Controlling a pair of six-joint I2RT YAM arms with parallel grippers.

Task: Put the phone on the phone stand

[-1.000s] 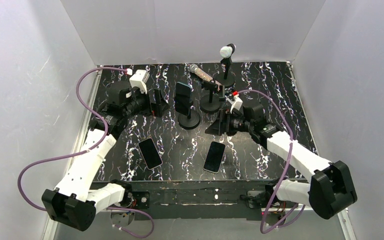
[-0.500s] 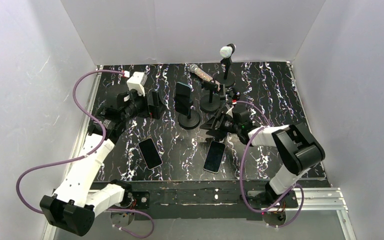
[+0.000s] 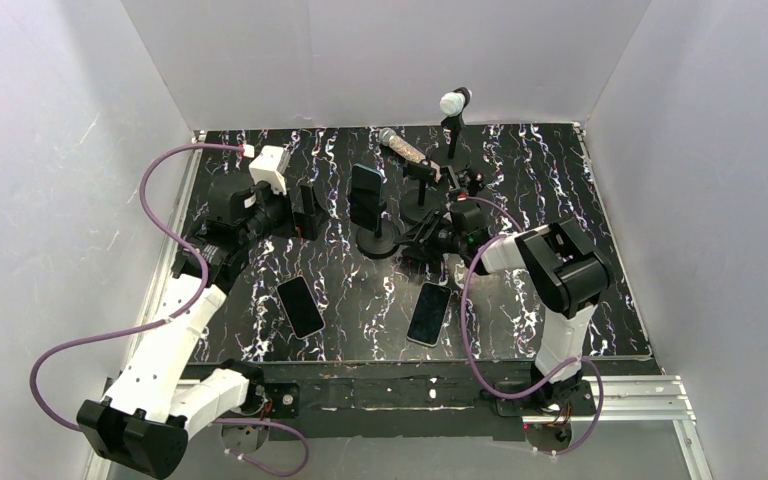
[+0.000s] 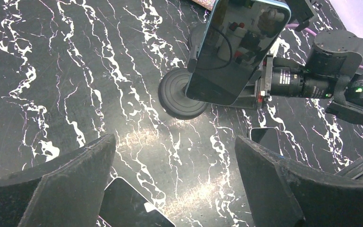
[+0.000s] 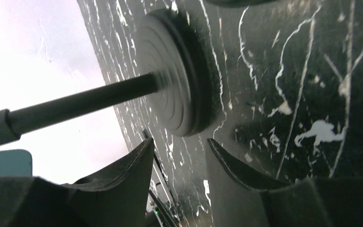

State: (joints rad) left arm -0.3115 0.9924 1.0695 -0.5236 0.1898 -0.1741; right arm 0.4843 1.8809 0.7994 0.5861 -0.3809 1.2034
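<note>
A blue-edged phone [image 3: 365,194] stands upright in the clamp of a black phone stand [image 3: 378,241] mid-table; the left wrist view shows the phone [image 4: 236,45] above the stand's round base [image 4: 182,94]. Two more dark phones lie flat nearer the front, one on the left [image 3: 300,306] and one on the right [image 3: 429,313]. My left gripper [image 3: 305,210] hovers left of the stand, open wide and empty [image 4: 175,156]. My right gripper [image 3: 417,243] sits low just right of the stand's base, open with nothing between its fingers [image 5: 179,161]. The base disc [image 5: 175,71] shows in the right wrist view.
Two microphone stands are behind the phone stand: one [image 3: 422,190] carries a glittery microphone [image 3: 403,148], the other [image 3: 452,130] a white-headed one. The right arm's wrist [image 4: 321,80] lies to the right of the mounted phone. White walls enclose the marbled black table [image 3: 540,180].
My right arm has folded inward, bringing its gripper leftward and low to the stand's base. The left gripper has drifted slightly left. All three phones stay where they were.
</note>
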